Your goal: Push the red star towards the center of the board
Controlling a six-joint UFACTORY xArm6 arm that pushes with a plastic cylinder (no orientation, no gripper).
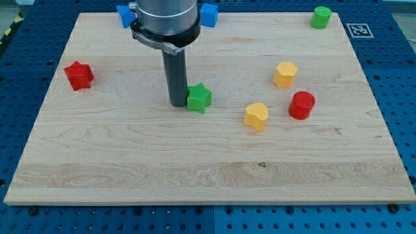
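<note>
Tip [178,103] touches green star [199,98]; red star [78,75] well left; fingers' state untellable, none showing

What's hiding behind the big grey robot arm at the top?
Two blue blocks peek out behind the arm, one at each side. Their shapes are partly covered, so I cannot tell them. My tip is beside the green star.

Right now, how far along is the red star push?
Nothing looks done: the red star sits near the view's left edge of the board, far from center. In hand: my tip rests mid-board beside the green star, on its left. Left: get behind the red star and push it rightward.
</note>
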